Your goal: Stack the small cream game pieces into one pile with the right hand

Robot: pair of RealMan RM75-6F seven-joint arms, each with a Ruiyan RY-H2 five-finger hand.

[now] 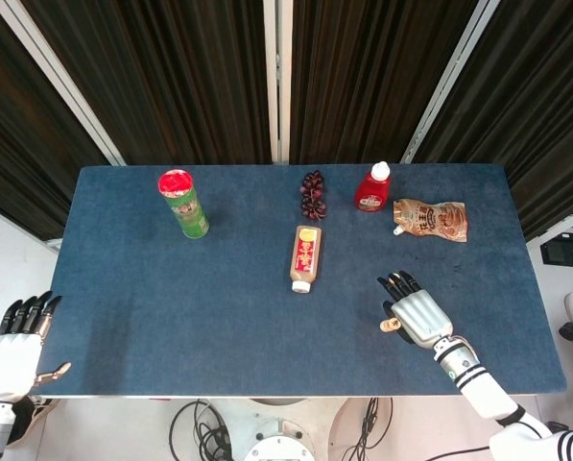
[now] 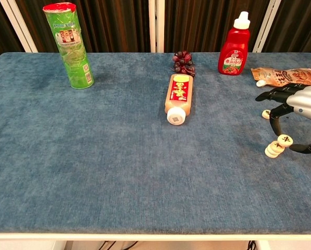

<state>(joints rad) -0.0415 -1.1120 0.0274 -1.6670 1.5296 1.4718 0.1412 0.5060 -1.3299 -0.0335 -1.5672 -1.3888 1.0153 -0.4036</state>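
Note:
My right hand [image 2: 297,108] hangs over the table's right side and pinches a small cream game piece [image 2: 285,139] between fingertip and thumb. That piece sits just over a short pile of cream pieces [image 2: 272,150]; whether they touch I cannot tell. One more cream piece [image 2: 266,113] lies alone on the cloth behind the fingers. In the head view the right hand [image 1: 417,313] covers most of this, with cream pieces [image 1: 390,326] showing plainly to its left. My left hand [image 1: 15,344] hangs off the table's near left corner, fingers apart, empty.
On the blue table [image 1: 171,307] stand a green snack can [image 1: 183,204] at back left and a red sauce bottle [image 1: 371,187] at back right. Dark grapes [image 1: 313,195] and a lying bottle [image 1: 305,257] are in the middle. A snack packet [image 1: 432,219] lies beyond the right hand.

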